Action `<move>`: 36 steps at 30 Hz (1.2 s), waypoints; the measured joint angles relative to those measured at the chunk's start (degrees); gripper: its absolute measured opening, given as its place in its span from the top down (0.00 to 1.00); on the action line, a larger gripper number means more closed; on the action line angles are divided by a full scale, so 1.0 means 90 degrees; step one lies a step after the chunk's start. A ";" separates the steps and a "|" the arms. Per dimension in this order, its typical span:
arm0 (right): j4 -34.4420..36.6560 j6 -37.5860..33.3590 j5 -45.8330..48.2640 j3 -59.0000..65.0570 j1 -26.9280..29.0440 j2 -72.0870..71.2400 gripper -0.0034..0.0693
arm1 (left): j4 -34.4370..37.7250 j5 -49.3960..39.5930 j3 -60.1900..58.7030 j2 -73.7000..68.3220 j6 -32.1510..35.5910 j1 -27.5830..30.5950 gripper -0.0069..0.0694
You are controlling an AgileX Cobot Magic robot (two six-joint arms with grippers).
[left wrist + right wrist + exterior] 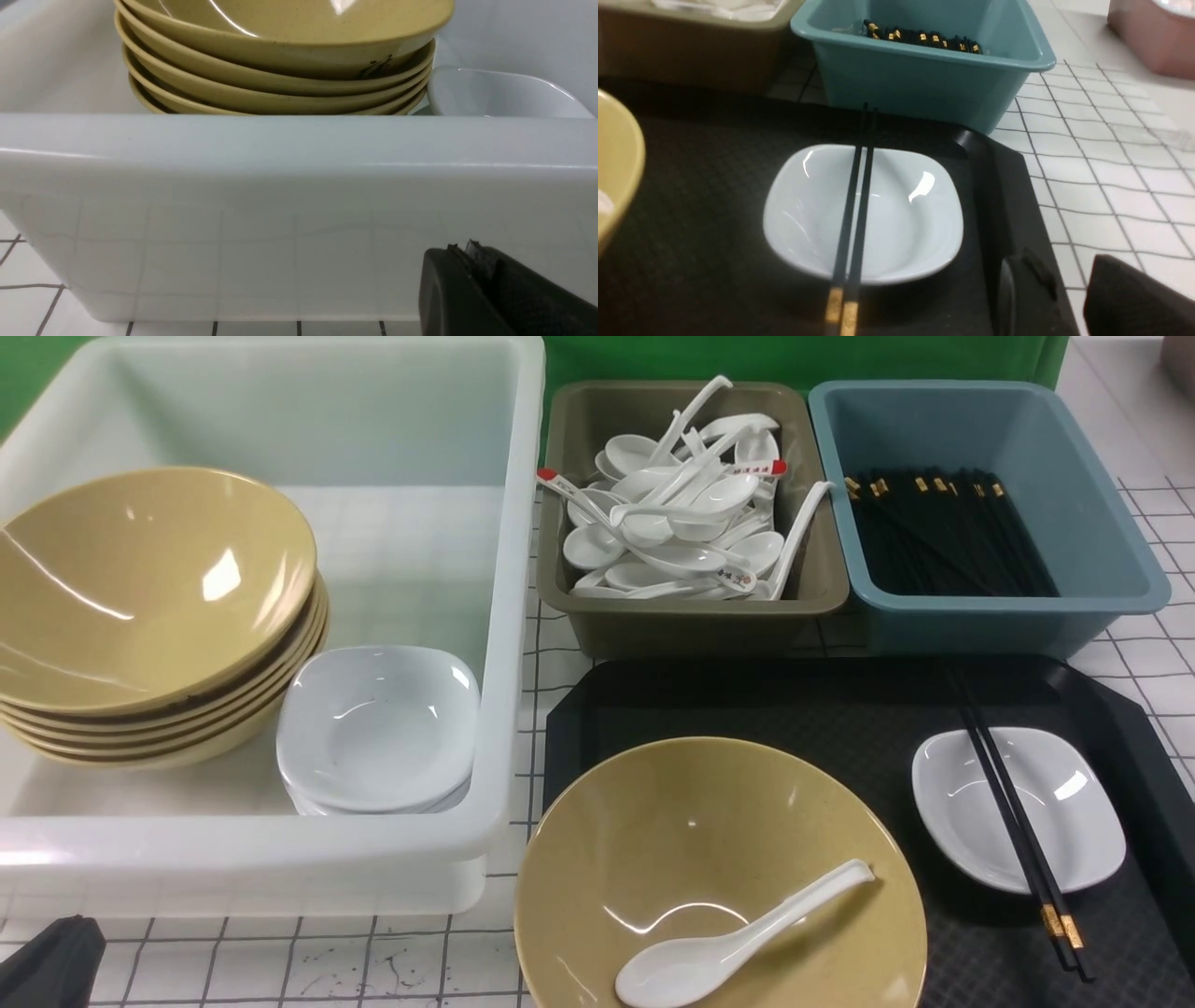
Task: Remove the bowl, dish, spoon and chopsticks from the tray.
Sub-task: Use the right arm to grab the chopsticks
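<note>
White gridded tabletop (373, 961), green backdrop (794, 355). Far left, the left gripper (469, 256) sits low against the translucent tub (504, 616), jaws pressed together, holding nothing. In the tub are the stacked yellow bowls (140, 579), about five, and the stacked white dishes (373, 728), roughly three, exact count unclear. Next come the olive bin (691, 625) of loose white spoons (672, 513), a dozen-plus and too tangled to count, and the blue bin (1102, 523) with a chopstick pile (943, 541). Each container probably takes one kind of item. Nearest the camera, the black tray (840, 709) carries all four task items. There is one bowl (709, 803) at its left with one spoon (738, 943) lying inside, scoop down. At its right, one dish (1064, 803) has one pair of chopsticks (1010, 807) bridging it, so the chopsticks likely go first. The right gripper (1069, 284) hangs beside the tray's right rim, jaws part-way apart and empty.
</note>
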State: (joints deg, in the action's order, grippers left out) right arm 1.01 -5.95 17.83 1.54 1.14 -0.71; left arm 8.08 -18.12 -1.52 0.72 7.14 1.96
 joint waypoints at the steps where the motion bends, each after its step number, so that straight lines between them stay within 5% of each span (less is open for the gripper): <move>1: 0.0000 0.0017 0.0000 0.0000 0.0000 0.0000 0.63 | 0.0000 0.0000 0.0000 0.0000 0.0000 0.0000 0.92; 27: 0.0096 0.0072 0.0000 0.0000 0.0000 0.0000 0.63 | 0.0162 0.0287 0.0000 0.0000 0.0000 0.0000 0.92; 36: 0.0096 0.0736 0.0000 0.0000 0.0000 0.0000 0.63 | 0.1948 0.0317 0.0000 0.0000 -0.0045 0.0000 0.92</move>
State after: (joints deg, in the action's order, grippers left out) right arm 1.87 0.67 17.83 1.54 1.14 -0.71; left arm 25.62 -15.26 -1.52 0.72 6.73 1.96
